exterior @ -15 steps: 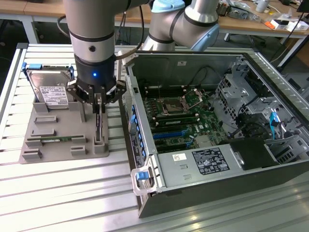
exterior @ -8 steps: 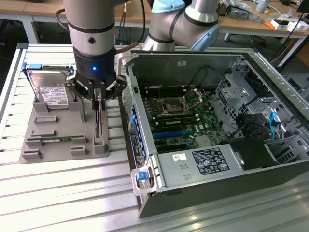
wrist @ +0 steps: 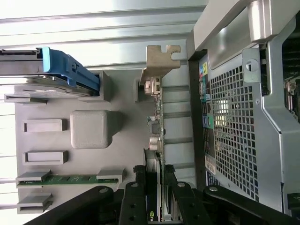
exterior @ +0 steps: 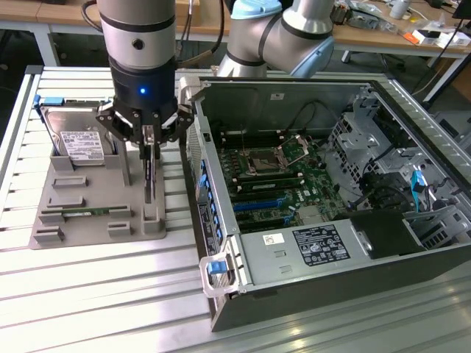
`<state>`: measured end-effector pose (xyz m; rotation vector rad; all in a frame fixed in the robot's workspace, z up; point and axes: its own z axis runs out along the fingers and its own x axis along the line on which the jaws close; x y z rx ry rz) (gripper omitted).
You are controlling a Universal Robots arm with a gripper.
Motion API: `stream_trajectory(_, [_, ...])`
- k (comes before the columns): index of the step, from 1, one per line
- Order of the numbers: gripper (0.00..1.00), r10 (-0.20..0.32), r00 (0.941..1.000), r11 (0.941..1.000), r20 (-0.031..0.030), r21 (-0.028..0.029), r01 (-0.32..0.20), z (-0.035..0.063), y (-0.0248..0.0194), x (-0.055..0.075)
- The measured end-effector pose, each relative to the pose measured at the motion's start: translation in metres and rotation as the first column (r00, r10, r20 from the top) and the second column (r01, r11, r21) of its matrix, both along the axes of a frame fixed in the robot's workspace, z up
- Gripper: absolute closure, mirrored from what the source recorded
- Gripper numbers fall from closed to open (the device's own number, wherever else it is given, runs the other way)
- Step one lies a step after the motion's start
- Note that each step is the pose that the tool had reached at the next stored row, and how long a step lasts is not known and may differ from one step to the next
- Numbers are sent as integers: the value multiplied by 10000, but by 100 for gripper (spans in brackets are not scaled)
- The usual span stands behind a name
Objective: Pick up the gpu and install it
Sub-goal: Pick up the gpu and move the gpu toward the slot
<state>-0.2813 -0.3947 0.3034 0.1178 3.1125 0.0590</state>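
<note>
Black hand (wrist: pixel 153 180): fingers clamped on the gpu (wrist: pixel 158 126). Card hangs on edge above the grey tray (wrist: pixel 126 154), directly under the hand, long axis running out to its silver bracket (wrist: pixel 161 58). Open computer case (exterior: pixel 294 169) just beside, towards the exterior view's right.

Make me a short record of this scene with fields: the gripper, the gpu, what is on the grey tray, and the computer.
gripper: closed on the gpu, a finger on each face
gpu: upright on edge above its holder on the grey tray, not in the case
on tray: hard drive, memory stick
computer case: open, at the exterior view's right of the tray, motherboard exposed
</note>
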Motion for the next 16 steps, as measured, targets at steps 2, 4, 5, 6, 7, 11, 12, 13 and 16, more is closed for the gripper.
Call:
stream_trajectory(2, [73,0,10000,10000,0,0,0,26,0,0])
stream_trajectory(4, [73,0,10000,10000,0,0,0,55,0,0])
stream_trajectory(5, [73,0,10000,10000,1,1,0,73,0,0])
stream_trajectory(6, [73,0,10000,10000,1,1,0,79,0,0])
stream_trajectory(7, [73,0,10000,10000,-1,0,0,85,0,0])
stream_trajectory(11, [73,0,10000,10000,0,0,0,134,0,0])
stream_trajectory(12, [73,0,10000,10000,1,1,0,142,0,0])
stream_trajectory(13, [73,0,10000,10000,1,1,0,148,0,0])
stream_trajectory(16, [73,-1,10000,10000,0,0,1,175,0,0])
